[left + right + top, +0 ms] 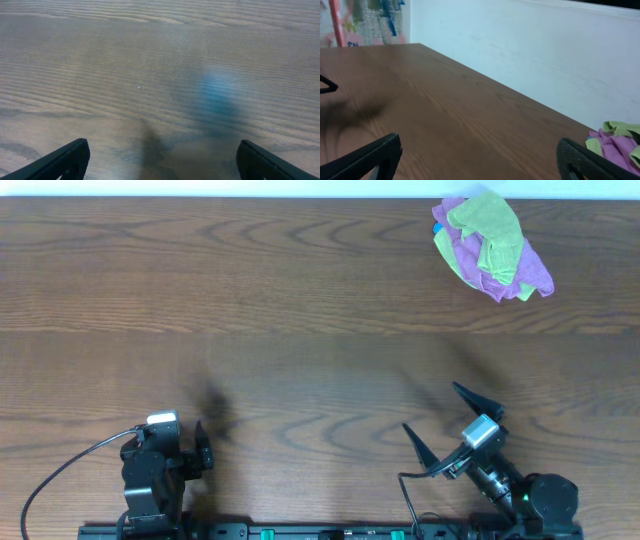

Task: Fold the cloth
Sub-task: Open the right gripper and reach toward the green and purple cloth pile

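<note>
Your bench [300, 300], brown wood grain, fills the overhead view. A bundle [490, 245] of purple and yellow-green cloths lies crumpled at the far right, close to the far edge. Your left claw [205, 448] sits at the near left, released, jaws spread wide above bare wood, holding nothing. Your right claw [432, 408] sits at the near right, likewise released and empty, angled toward the far left and well apart from the bundle. The cloth for folding: in the bundle at the far right.
</note>
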Robot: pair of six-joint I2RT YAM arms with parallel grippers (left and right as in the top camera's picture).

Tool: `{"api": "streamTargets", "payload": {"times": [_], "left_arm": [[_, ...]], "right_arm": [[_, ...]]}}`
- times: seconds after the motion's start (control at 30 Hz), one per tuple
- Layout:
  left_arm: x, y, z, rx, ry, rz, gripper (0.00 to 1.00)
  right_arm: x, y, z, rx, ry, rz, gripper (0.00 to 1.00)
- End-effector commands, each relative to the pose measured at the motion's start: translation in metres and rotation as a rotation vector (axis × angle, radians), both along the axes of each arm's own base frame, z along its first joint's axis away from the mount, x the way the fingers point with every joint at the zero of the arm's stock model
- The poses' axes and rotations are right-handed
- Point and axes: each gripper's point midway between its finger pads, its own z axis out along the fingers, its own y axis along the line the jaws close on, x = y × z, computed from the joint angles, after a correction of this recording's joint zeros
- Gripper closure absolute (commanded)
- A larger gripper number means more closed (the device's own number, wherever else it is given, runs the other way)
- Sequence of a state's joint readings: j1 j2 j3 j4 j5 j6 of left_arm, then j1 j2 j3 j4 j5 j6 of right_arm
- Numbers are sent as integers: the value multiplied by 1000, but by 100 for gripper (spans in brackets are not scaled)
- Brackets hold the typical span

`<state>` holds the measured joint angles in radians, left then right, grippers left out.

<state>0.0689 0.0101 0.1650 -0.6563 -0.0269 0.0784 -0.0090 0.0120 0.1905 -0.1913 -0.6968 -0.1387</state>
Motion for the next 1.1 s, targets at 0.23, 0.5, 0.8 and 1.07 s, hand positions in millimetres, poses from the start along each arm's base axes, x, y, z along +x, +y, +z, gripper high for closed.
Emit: {"api": "streamTargets", "payload": {"times": [0.23, 0.5, 0.8, 1.07], "left_arm": [[0, 0, -3, 6, 5, -1, 5], [0, 0, -3, 6, 5, -1, 5], [0, 0, -3, 6, 5, -2, 5], [0, 0, -3, 6, 5, -1, 5]], "right_arm": [[5, -7, 19, 155, 28, -52, 1], [49, -52, 25, 423, 172, -334, 1], [129, -56, 19, 245, 479, -423, 1], [200, -104, 13, 17, 682, -688, 1]]}}
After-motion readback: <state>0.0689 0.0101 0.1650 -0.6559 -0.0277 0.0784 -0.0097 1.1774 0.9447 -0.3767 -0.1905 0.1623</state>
